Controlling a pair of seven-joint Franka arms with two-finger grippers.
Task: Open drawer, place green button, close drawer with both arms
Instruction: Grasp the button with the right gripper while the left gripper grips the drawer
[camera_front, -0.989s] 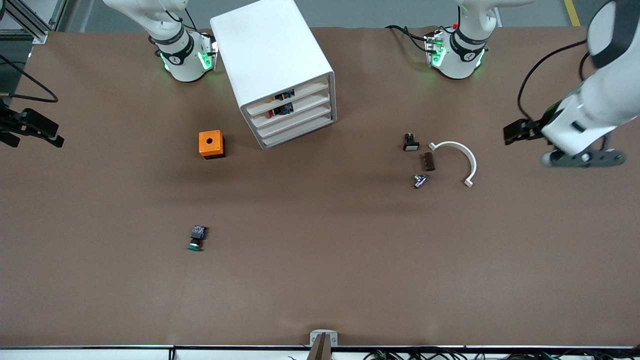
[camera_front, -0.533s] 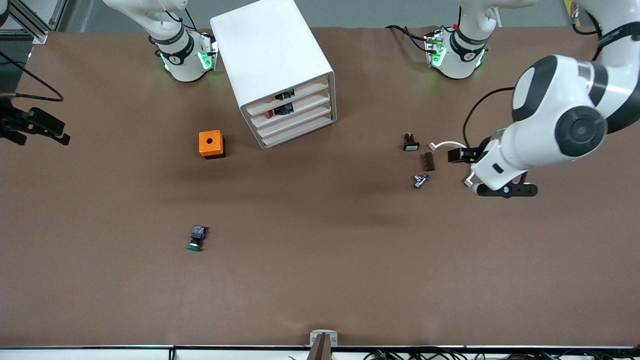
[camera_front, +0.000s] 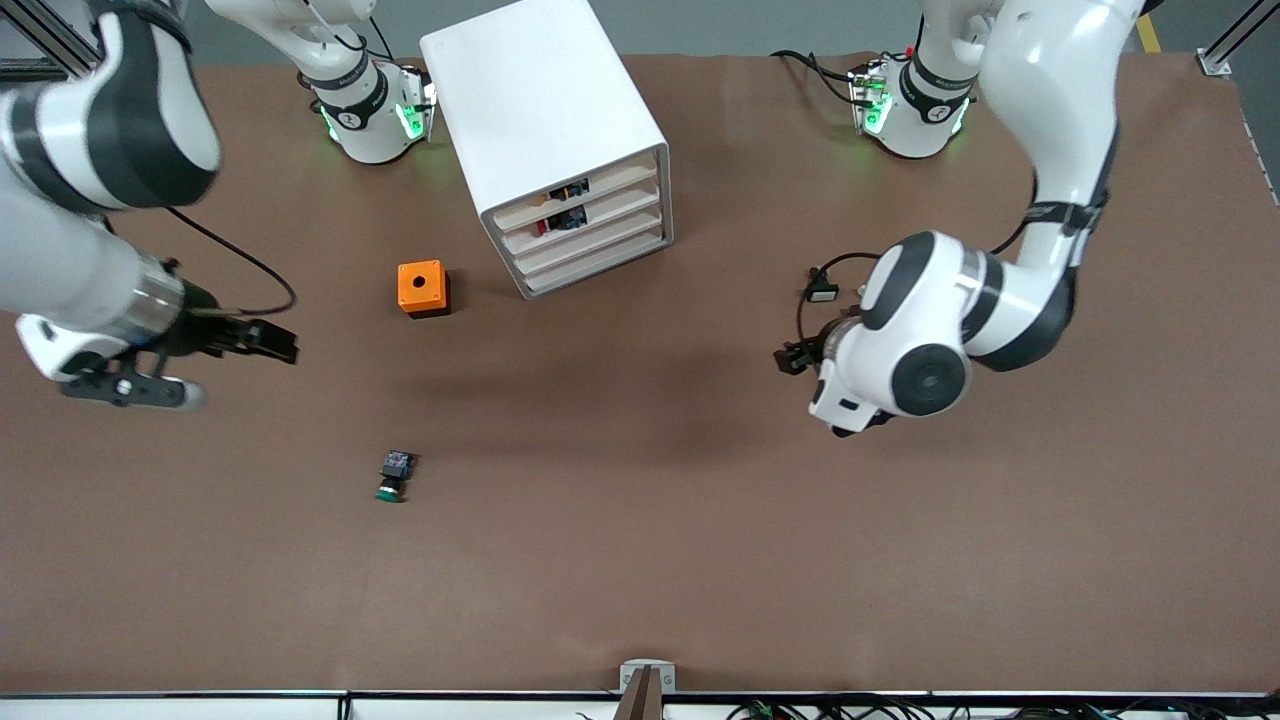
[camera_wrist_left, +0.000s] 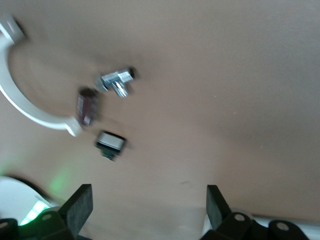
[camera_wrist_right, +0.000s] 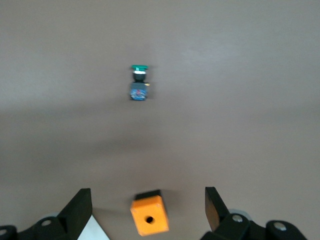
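Observation:
The white cabinet (camera_front: 545, 120) stands near the robots' bases with all four drawers shut; the third drawer down (camera_front: 592, 245) is a shallow white tray. The green-capped button (camera_front: 392, 478) lies on its side on the brown table, nearer to the front camera than the orange cube; it also shows in the right wrist view (camera_wrist_right: 138, 82). My right gripper (camera_front: 272, 343) is open and empty over the table beside the orange cube, toward the right arm's end. My left gripper (camera_front: 792, 358) is open and empty over the small parts; its wide-apart fingers (camera_wrist_left: 80, 202) show in the left wrist view.
The orange cube with a hole (camera_front: 423, 288) sits beside the cabinet. A black button with a white cap (camera_wrist_left: 111, 144), a brown part (camera_wrist_left: 87, 106), a metal fitting (camera_wrist_left: 116, 82) and a white curved piece (camera_wrist_left: 25, 100) lie under the left arm.
The left arm has swung in from the table's end to above the small parts. The right arm has come into view and moved over the table beside the orange cube.

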